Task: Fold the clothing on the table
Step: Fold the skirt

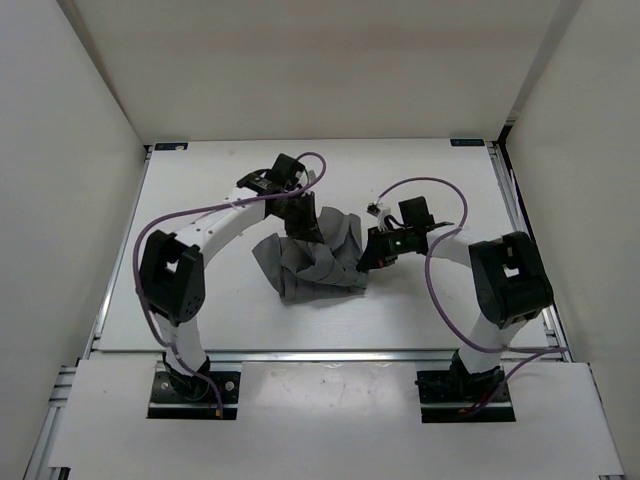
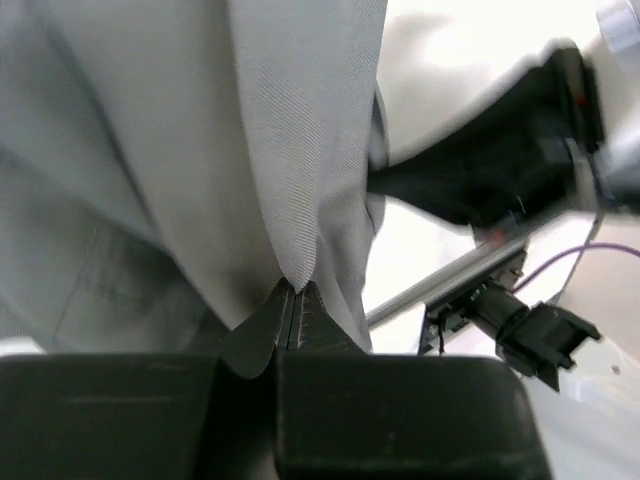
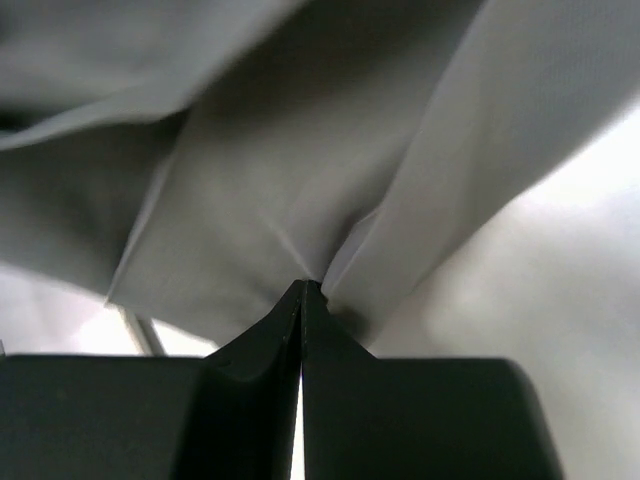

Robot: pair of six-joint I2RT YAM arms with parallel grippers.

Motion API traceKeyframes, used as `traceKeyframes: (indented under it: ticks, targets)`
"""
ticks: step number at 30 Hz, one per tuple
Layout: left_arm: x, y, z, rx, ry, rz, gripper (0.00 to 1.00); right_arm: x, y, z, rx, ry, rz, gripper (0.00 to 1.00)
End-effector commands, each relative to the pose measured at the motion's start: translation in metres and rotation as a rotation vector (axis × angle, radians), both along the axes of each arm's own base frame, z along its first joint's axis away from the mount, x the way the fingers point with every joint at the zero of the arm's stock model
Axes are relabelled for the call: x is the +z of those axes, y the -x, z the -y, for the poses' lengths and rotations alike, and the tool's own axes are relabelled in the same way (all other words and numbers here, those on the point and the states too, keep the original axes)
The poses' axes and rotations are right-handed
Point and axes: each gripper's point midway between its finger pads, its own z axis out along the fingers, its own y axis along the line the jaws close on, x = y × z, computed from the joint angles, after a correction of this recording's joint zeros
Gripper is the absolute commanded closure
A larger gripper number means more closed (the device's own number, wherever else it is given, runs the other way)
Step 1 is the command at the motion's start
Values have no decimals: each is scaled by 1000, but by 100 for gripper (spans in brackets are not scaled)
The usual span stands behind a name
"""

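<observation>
On the table (image 1: 420, 165), crumpled grey clothing (image 1: 320, 265), apparently pleated.

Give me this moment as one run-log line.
left tool: shut on clothing | right tool: shut on clothing | clothing: crumpled between both tools on table, not yet folded

And here's the table (image 1: 420, 170): a flat white surface, boxed in by white walls (image 1: 60, 150) on the left, far and right sides. A metal rail (image 1: 330, 353) runs along the near edge, and there's more metal framing down the right edge. Small dark markers (image 1: 170, 146) sit at the two far corners. One thing lies on it, the clothing (image 1: 315, 265), medium grey and bunched into a crumpled heap right around the middle of the table, well apart from every edge, folds piled over one another.
</observation>
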Motion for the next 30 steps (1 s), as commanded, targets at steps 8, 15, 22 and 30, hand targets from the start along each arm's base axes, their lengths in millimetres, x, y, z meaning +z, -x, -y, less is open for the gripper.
traceKeyframes:
  ticks: [8,15,22,30]
  targets:
    - [0,47,-63,158,23,46,100,-16,-26,0,-34,137,3,100]
    - [-26,52,-135,360,-38,55,100,-3,-22,-2,18,100,30,100]
    - [-26,30,-172,552,58,96,92,2,-8,-8,98,90,66,100]
    - [-2,11,-188,644,141,185,2,60,-3,-10,183,-21,275,100]
